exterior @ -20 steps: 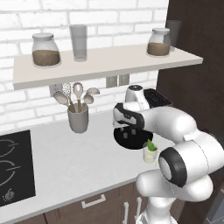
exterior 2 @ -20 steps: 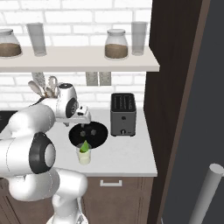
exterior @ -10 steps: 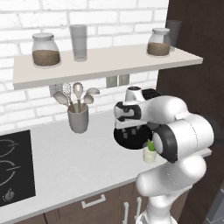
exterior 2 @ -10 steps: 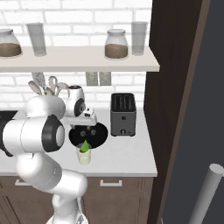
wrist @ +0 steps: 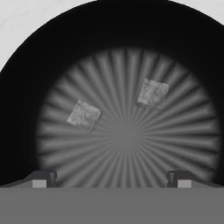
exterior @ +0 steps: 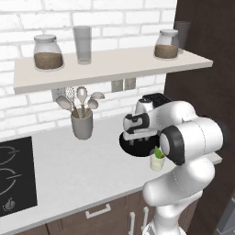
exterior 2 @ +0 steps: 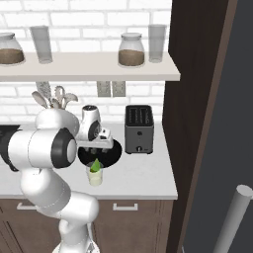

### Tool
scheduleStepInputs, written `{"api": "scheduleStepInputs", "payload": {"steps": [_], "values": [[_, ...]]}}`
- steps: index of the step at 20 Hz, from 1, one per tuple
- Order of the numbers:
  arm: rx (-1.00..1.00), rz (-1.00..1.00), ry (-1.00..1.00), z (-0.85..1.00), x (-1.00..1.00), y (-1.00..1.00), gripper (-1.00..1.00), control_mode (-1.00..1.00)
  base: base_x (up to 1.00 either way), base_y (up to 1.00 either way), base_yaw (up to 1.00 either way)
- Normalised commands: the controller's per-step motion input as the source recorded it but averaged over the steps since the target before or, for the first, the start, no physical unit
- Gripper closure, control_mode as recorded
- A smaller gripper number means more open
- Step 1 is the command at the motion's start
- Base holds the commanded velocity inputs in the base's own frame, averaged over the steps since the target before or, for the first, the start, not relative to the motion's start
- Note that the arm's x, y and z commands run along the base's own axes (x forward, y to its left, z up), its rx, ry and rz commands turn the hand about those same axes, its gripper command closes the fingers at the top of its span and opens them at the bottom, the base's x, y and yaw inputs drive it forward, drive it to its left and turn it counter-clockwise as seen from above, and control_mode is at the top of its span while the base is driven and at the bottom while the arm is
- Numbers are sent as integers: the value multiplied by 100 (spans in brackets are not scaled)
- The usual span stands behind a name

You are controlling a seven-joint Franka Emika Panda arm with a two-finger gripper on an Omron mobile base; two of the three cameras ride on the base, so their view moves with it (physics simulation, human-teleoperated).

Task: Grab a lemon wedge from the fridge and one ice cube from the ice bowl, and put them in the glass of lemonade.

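Left base view: the ice bowl (exterior: 131,146) is partly hidden by the arm; the glass of lemonade (exterior: 157,160), carrying the lemon wedge (exterior: 158,152), stands just beside it.

Right base view: a toaster (exterior 2: 139,129) stands right of the bowl.

Hand view: the gripper (wrist: 112,177) is spread wide, empty, over two ice cubes (wrist: 84,115).

The arm's hand (exterior 2: 93,141) hangs over the black bowl (exterior 2: 112,152) on the counter (exterior 2: 143,175). The glass (exterior 2: 95,176), a green-yellow wedge (exterior 2: 95,165) in it, stands just in front of the bowl, near the front edge. A toaster (exterior 2: 139,129) sits beside the bowl, toward the counter's right end.
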Motion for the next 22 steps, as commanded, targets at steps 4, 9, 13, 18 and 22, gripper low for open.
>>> {"api": "scheduleStepInputs", "payload": {"steps": [4, 9, 13, 18, 22], "values": [[0, 0, -1, 0, 7, 1, -100, -100, 0, 0, 0], [3, -4, -1, 0, 3, 5, -100, -100, 0, 0, 0], [2, -19, 0, 0, 16, 7, -100, -100, 0, 0, 0], [0, -21, 1, 0, 14, 11, -100, -100, 0, 0, 0], [0, -14, 0, -6, 2, 3, -100, -100, 0, 0, 0]]}}
